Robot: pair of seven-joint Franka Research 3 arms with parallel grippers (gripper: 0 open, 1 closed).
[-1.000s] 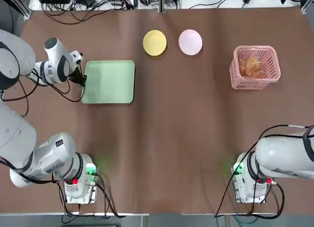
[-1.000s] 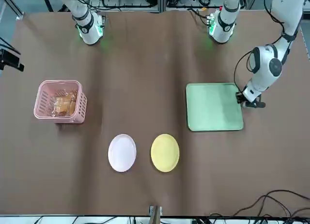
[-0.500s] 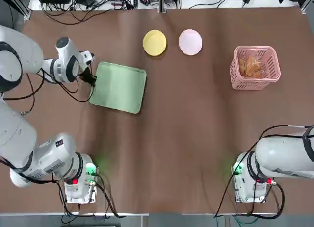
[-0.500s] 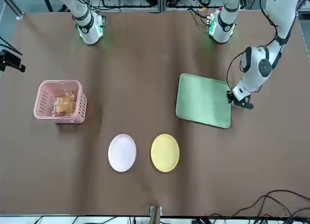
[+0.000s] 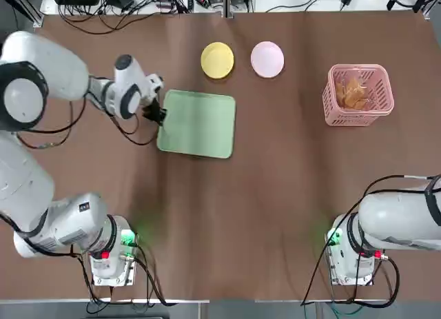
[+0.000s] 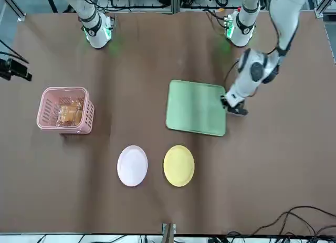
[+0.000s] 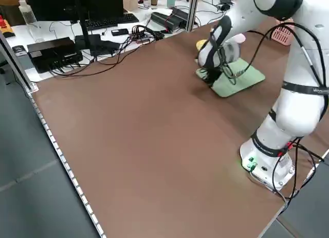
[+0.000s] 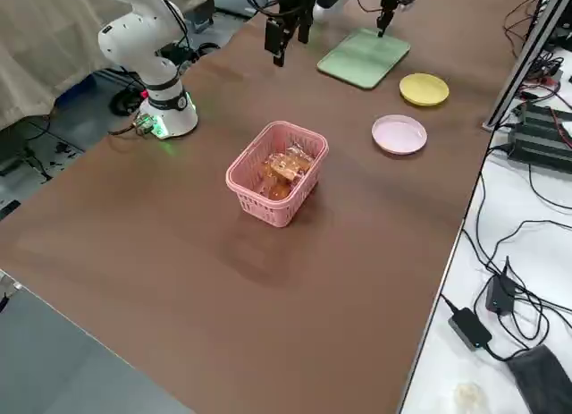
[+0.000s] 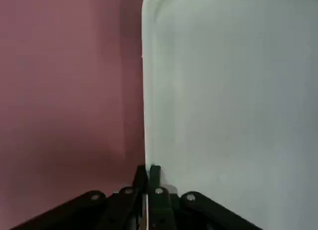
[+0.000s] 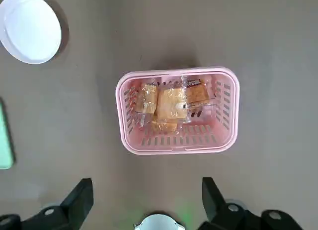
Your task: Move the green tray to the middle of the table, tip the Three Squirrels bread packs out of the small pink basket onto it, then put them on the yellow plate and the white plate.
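The left end effector [image 5: 157, 115] stays clenched on the outer short rim of the green tray [image 5: 200, 123], having dragged it across the brown tabletop [image 5: 262, 195] over the past second, from a spot well out on the robot's left to a place just below the yellow plate [image 5: 217, 60]. The tray, which swung askew midway through the slide, now lies almost square again, flat on the cloth, its near corner only slightly turned. In the left wrist view the two fingers [image 9: 154, 173] meet tightly on the tray's edge. The white plate [image 5: 267, 59] sits just beside the yellow one, both bare. Far on the robot's right, the small pink basket [image 5: 358, 95] stands upright and untouched, the Three Squirrels bread packs [image 10: 169, 107] heaped inside it. The right end effector [image 10: 147, 200] hangs above that basket with its fingers spread wide and holding nothing. The tray appears close to the middle but perhaps short of it, so the first step looks nearly done; tipping the basket and loading the plates are not yet begun.
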